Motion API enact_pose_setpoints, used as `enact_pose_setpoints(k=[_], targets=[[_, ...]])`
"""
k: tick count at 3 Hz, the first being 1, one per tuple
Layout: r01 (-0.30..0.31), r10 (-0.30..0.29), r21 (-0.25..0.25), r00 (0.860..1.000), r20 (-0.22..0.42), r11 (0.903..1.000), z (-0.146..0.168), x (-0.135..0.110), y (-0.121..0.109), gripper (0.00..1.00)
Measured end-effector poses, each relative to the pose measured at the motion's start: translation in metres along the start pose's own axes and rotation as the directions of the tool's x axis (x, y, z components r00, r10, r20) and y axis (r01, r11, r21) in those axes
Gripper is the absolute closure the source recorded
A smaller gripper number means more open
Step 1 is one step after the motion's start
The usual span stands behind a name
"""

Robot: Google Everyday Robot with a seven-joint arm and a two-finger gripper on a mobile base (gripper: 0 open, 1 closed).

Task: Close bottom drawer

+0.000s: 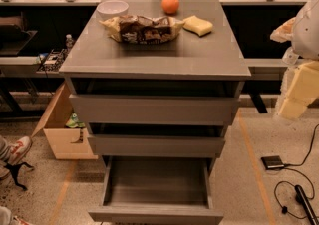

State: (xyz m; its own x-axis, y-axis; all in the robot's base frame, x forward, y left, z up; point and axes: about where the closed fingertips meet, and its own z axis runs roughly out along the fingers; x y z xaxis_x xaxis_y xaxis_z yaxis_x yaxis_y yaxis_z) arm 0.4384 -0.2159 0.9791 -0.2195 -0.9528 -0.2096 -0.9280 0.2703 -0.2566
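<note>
The grey cabinet (149, 59) stands in the middle of the camera view with three handleless drawers. The bottom drawer (155, 214) is pulled far out toward me, and its empty grey box interior (157, 179) shows. The middle drawer (155, 146) and the top drawer (152, 109) stick out a little, each with a dark gap above it. My gripper (298, 92) is at the right edge, pale yellow and white. It is held in the air higher than the cabinet top, well right of the cabinet and touching nothing.
On the cabinet top lie a white bowl (112, 8), an orange (170, 4), a snack bag (142, 29) and a yellow sponge (198, 25). A cardboard box (62, 129) stands on the floor left. Cables and a black device (273, 162) lie right. A person's shoe (15, 150) is at the far left.
</note>
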Motion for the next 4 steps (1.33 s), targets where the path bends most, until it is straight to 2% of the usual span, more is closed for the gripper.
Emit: enact_pose_setpoints(k=[1,2,3,4], targets=[[0.0,0.0,0.0,1.0,0.0,1.0,0.0,0.0,0.0,0.0],[-0.024,0.024,-0.012,1.0,-0.014,0.9996,0.008,0.003,0.001,0.0],[-0.105,0.102,-0.08,0.994,-0.039,0.9913,0.049,0.02,0.012,0.0],[-0.189,0.18,-0.193,0.982,-0.062,0.9627,0.112,0.039,0.038,0.0]])
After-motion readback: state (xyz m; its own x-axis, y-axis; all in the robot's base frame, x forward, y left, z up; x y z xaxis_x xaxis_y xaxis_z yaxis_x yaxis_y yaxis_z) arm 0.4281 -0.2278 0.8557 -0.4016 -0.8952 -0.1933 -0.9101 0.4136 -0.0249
